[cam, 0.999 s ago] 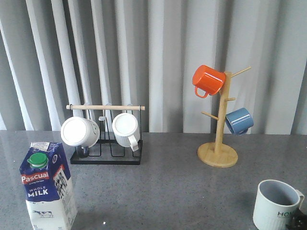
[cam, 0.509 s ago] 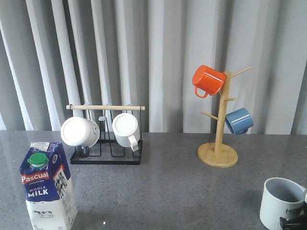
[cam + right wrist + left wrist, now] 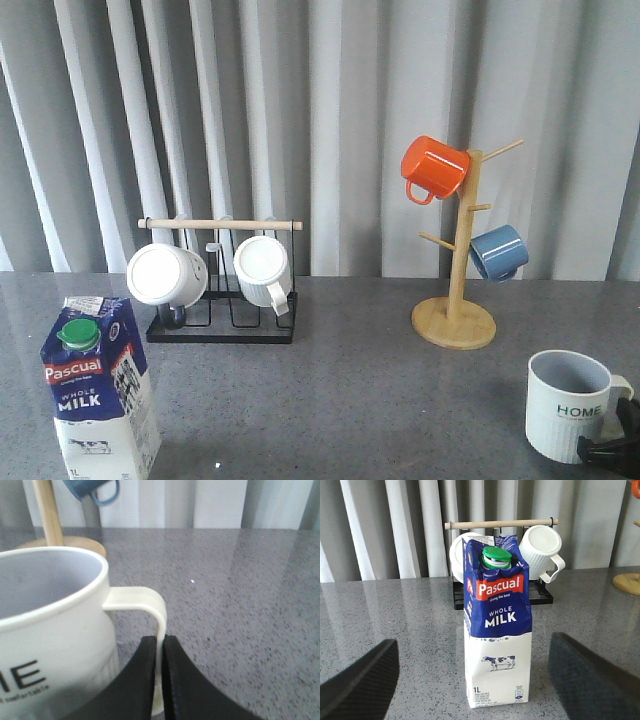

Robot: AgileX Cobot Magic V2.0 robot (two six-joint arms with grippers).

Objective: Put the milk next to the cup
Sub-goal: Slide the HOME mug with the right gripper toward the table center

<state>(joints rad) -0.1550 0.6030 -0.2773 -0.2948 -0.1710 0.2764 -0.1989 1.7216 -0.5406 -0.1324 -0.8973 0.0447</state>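
Note:
The milk (image 3: 100, 390), a blue-and-white Pascual carton with a green cap, stands upright at the front left of the grey table. In the left wrist view the milk (image 3: 497, 625) stands in the gap ahead of my open left gripper (image 3: 474, 645), whose fingers (image 3: 360, 680) do not touch it. The cup (image 3: 566, 405), a pale ribbed mug lettered "HOME", is at the front right. My right gripper (image 3: 615, 440) is shut on its handle (image 3: 145, 605). In the right wrist view the cup (image 3: 50, 630) fills the left side, with the gripper (image 3: 160, 652) pinching the handle.
A black rack (image 3: 222, 330) with a wooden bar holds two white mugs at the back left. A wooden mug tree (image 3: 455, 320) at the back right carries an orange mug (image 3: 434, 168) and a blue mug (image 3: 498, 252). A grey curtain hangs behind the table.
The cup, held by my right gripper, first shifted right, then moved left and a little farther back, and its "HOME" lettering now faces the front camera. The milk has not moved.

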